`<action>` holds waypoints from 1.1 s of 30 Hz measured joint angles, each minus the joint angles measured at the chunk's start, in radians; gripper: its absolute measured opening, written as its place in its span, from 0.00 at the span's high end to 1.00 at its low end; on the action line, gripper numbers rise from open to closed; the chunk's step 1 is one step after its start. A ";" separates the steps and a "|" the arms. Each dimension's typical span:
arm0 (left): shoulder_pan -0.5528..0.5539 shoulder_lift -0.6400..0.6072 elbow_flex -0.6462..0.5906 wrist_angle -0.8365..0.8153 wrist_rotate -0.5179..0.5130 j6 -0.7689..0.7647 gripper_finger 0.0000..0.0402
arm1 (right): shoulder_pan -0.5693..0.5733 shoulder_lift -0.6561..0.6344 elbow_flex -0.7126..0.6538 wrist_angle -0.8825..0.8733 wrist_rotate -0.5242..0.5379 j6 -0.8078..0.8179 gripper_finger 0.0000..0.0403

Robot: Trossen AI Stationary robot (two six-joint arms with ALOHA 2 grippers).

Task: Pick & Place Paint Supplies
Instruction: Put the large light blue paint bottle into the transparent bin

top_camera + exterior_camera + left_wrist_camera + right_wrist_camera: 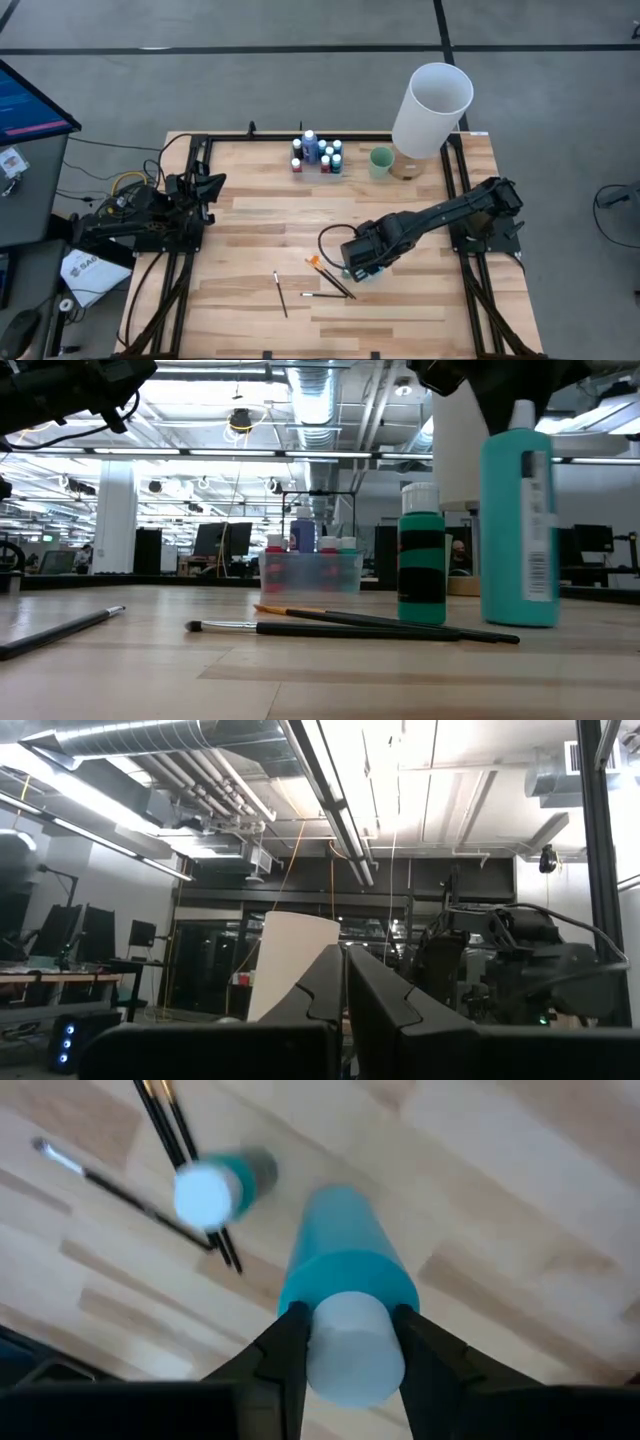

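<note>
Right hand (345, 1340) sits straight above the upright teal bottle (345, 1295), fingers pinching its pale cap; the bottle's long axis runs straight down from the hand to the worktop (420, 300). Left hand (345, 982), pressed together, waits well apart, so the right arm's clearly nearer.

Your high view looks straight down on the whole wooden table (250, 200). The low view sits at tabletop level, close behind the brushes (330, 628). Your right wrist view looks steeply down on those brushes (165, 1125); the left faces the ceiling.

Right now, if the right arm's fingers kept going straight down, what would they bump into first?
Probably the bottle's wider body: the right gripper already has its fingers either side of the teal bottle's pale cap, pointing down.
</note>
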 joint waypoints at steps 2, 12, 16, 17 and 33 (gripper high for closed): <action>0.000 0.000 0.000 0.000 0.000 0.000 1.00 | -0.022 0.000 0.029 -0.027 0.008 -0.012 0.72; 0.000 0.000 0.000 0.000 0.000 0.000 1.00 | -0.222 -0.003 0.181 -0.156 0.103 -0.227 0.72; 0.000 0.000 0.000 0.000 0.000 0.000 1.00 | -0.326 0.004 0.239 -0.146 0.137 -0.330 0.72; 0.000 0.000 0.000 0.000 0.000 0.000 1.00 | -0.352 0.005 0.248 -0.144 0.145 -0.358 0.72; 0.000 0.000 0.000 0.000 0.000 0.000 1.00 | -0.597 0.005 0.275 0.284 0.158 -0.594 0.72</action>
